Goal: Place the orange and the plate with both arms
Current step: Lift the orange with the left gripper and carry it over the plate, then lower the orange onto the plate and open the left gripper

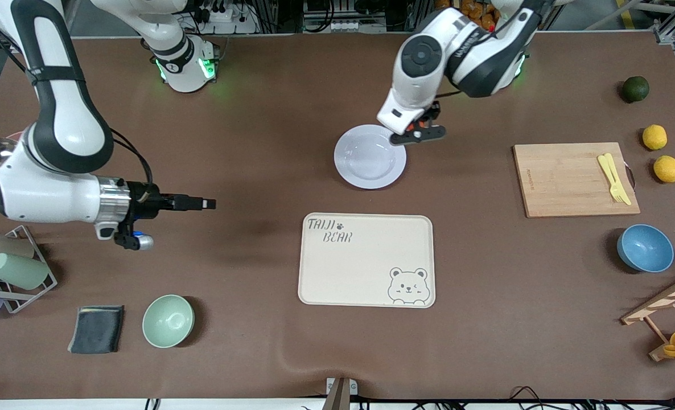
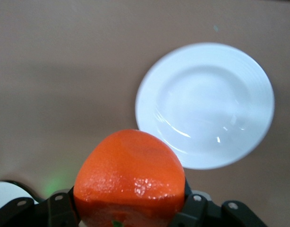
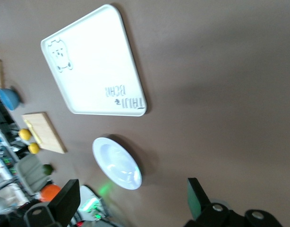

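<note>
Left claw (image 2: pixel 131 210) grips orange (image 2: pixel 130 179) over brown table (image 1: pixel 246 142).

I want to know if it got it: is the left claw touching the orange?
Touching. In the left wrist view the orange sits clamped in the left claw, its fingers pressed against both sides.

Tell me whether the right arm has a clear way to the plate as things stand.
Probably yes. The right gripper is open and holds nothing, with only bare table between it and the plate. The left gripper, shut on the orange, hangs over the plate's rim toward the left arm's end, so approach from the right arm's end.
</note>
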